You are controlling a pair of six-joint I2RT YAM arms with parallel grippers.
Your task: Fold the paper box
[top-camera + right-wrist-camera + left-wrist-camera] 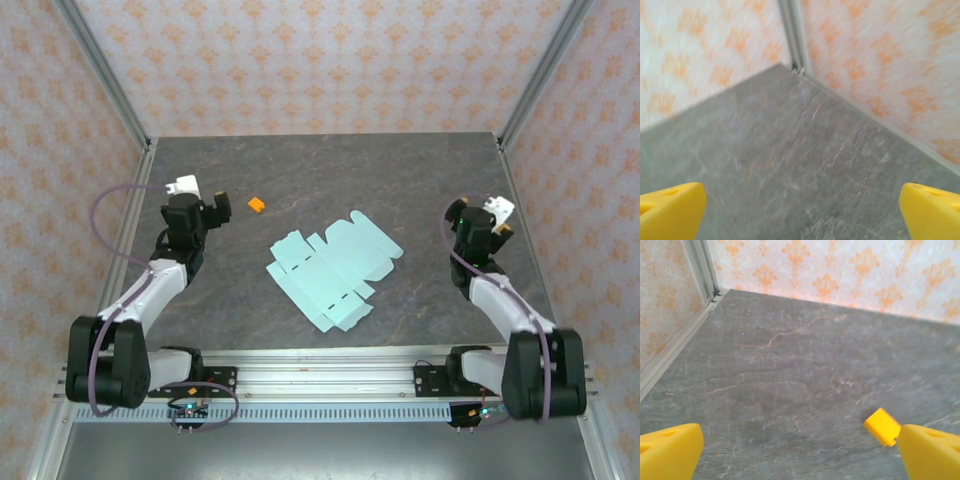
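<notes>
The paper box [332, 268] lies flat and unfolded in the middle of the dark table, a pale mint-green die-cut sheet with flaps and slots. My left gripper [203, 210] hovers at the left of the table, well clear of the sheet, jaws wide open with nothing between them. Its yellow fingertips [670, 450] frame table and a tiny orange block in the left wrist view. My right gripper [484, 220] hangs at the right side, also apart from the sheet and open. Only bare table lies between its yellow fingertips [932, 212].
A tiny orange block [256, 205] rests on the table just right of the left gripper, seen close beside the right fingertip [882, 426] in the left wrist view. Patterned walls and metal posts [110, 85] enclose the table [400, 170] on three sides.
</notes>
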